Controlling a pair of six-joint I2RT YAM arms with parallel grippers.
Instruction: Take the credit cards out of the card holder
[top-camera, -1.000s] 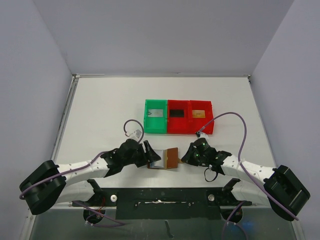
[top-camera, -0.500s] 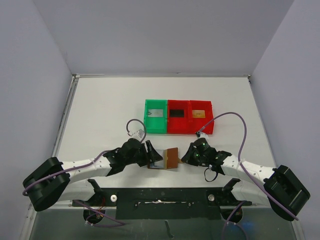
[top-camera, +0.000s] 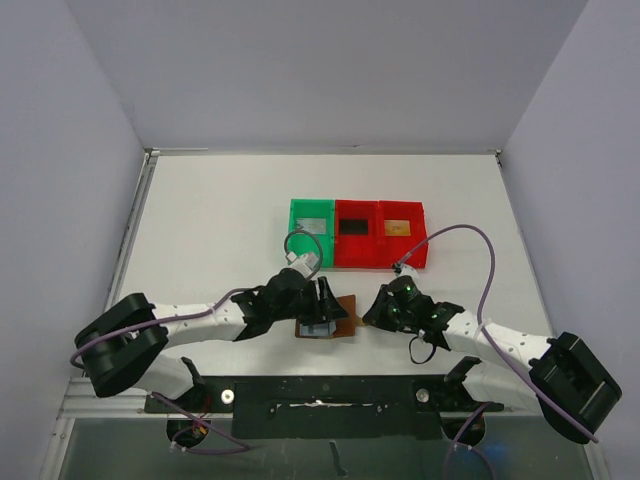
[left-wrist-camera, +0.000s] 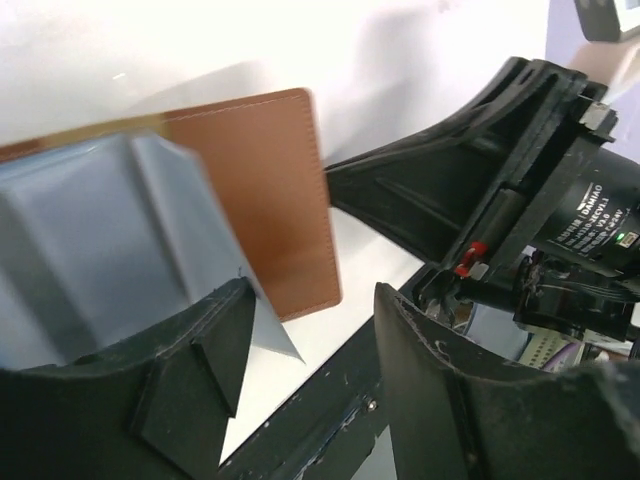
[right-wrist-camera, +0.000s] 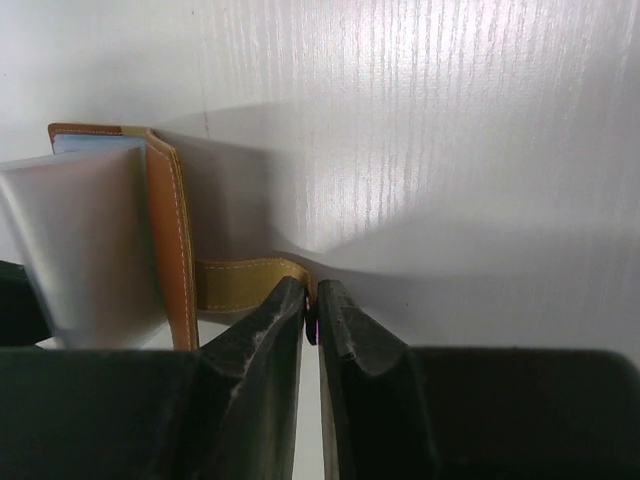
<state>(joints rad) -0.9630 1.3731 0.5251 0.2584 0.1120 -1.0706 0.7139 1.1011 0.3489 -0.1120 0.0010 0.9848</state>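
Right gripper (right-wrist-camera: 310, 290) pinches tab (right-wrist-camera: 240, 275) of card holder (right-wrist-camera: 165, 240); motor label (left-wrist-camera: 590, 215) unreadable

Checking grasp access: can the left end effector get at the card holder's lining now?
Probably yes: the left end effector stands open over the card holder, its grey lining exposed; the right end effector only pinches the tab.

Top external: fixed high behind the arm bases, looking down and forward. Distant; the whole counter (top-camera: 200, 220) and both arms are in frame.

Left wrist: mounted just behind the left fingers (left-wrist-camera: 180, 390), looking out between them. Very close; the card holder (left-wrist-camera: 270, 190) is just ahead of the tips, with the right arm (left-wrist-camera: 520, 180) beyond it.

Right wrist: mounted behind the right fingers (right-wrist-camera: 250, 360), low over the counter. The card holder is ahead and to the left of the tips.

Shared by all three views: the card holder.
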